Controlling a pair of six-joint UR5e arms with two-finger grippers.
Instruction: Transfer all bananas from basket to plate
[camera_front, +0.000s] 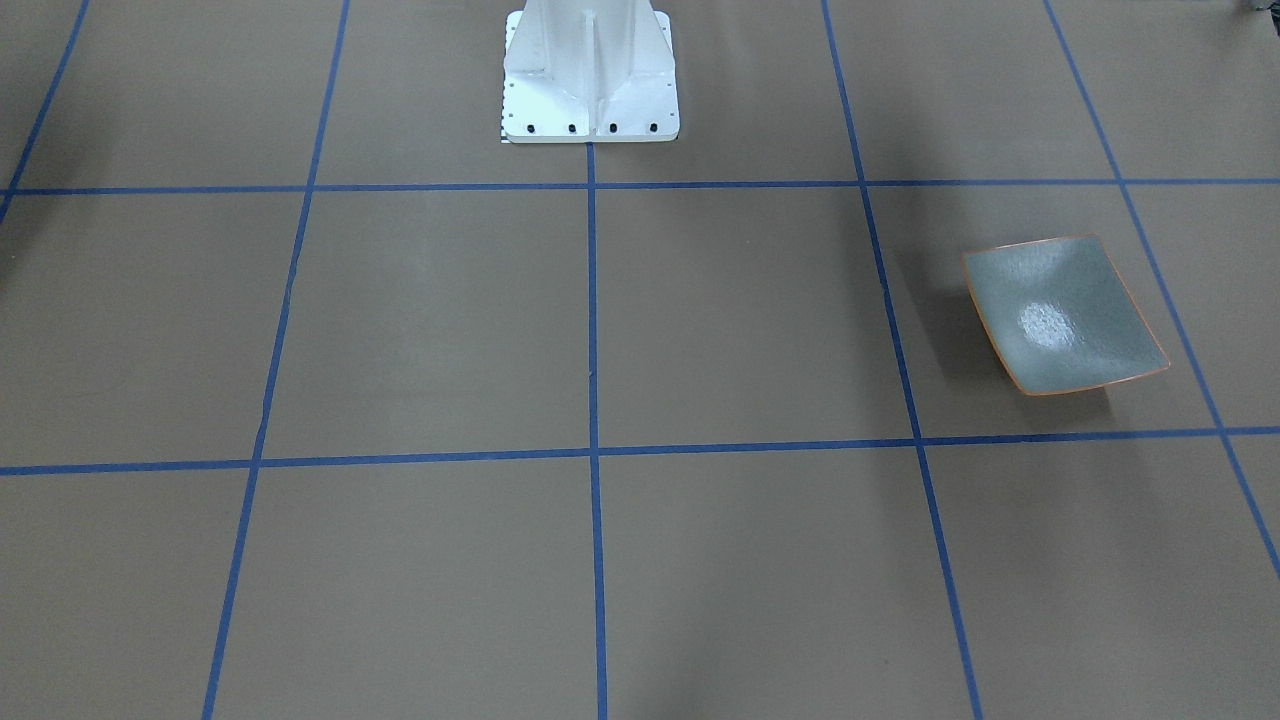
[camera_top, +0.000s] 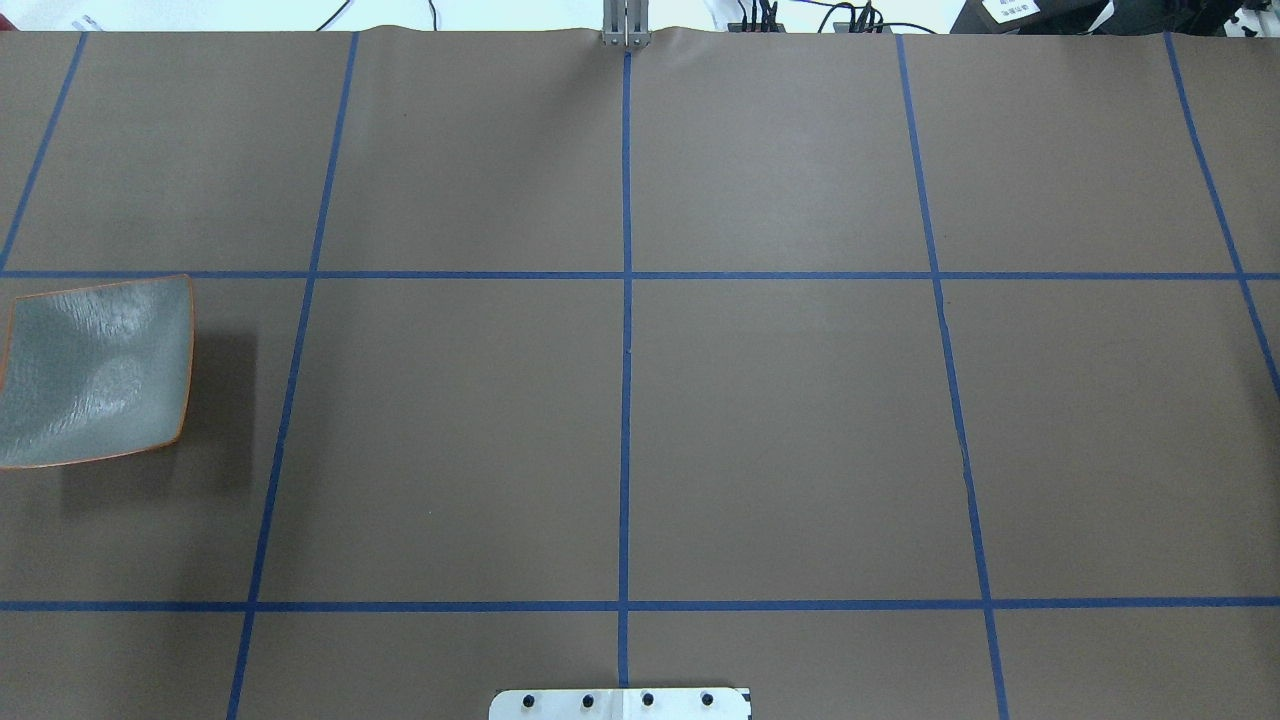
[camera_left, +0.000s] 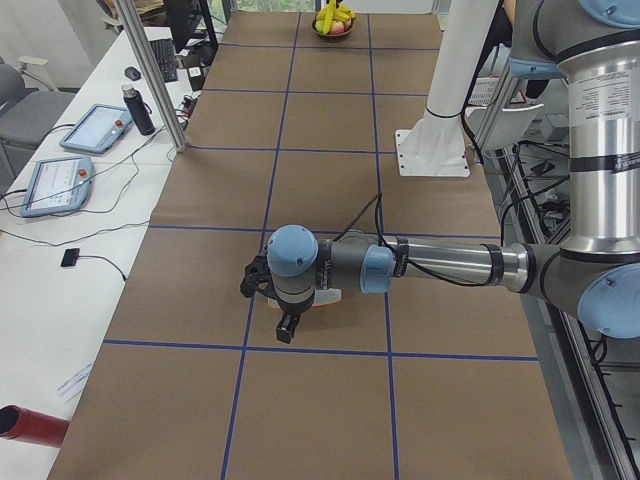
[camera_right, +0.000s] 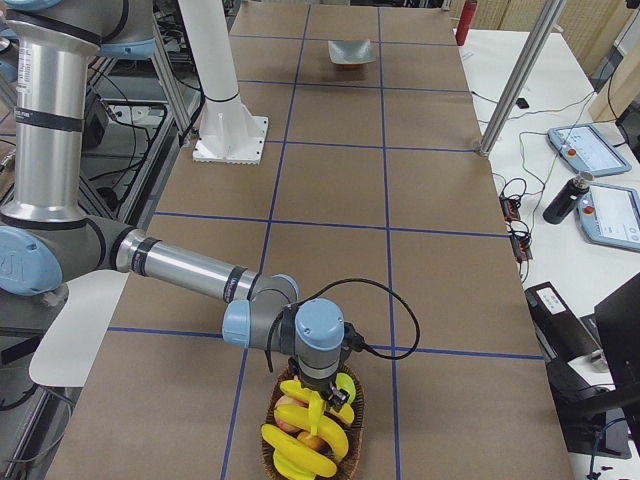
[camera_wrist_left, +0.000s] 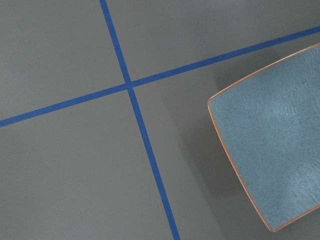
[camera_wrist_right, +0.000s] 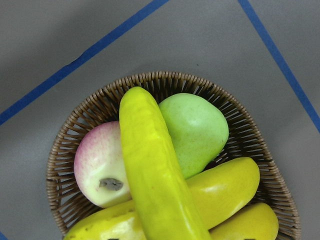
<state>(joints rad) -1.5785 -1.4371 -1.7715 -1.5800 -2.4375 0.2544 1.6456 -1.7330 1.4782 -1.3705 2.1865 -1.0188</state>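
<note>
Bananas (camera_wrist_right: 150, 175) lie piled in the basket (camera_wrist_right: 170, 78), directly beneath the right gripper (camera_right: 320, 392), over a green fruit (camera_wrist_right: 197, 127) and a pink apple (camera_wrist_right: 97, 167). Plate (camera_wrist_left: 272, 150) rests on the table (camera_wrist_left: 75, 175), below the left gripper (camera_left: 288, 322) and offset to one side. Whether the left gripper's fingers are apart or together cannot be told; the right gripper's are partly apart, but whether they are moving cannot be told. The label (camera_left: 600, 92) on the left arm (camera_left: 450, 265) is too small to read.

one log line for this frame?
plate: empty | bananas: in basket | right gripper: over basket, partly apart, motion unclear | left gripper: near plate, state unclear
</note>
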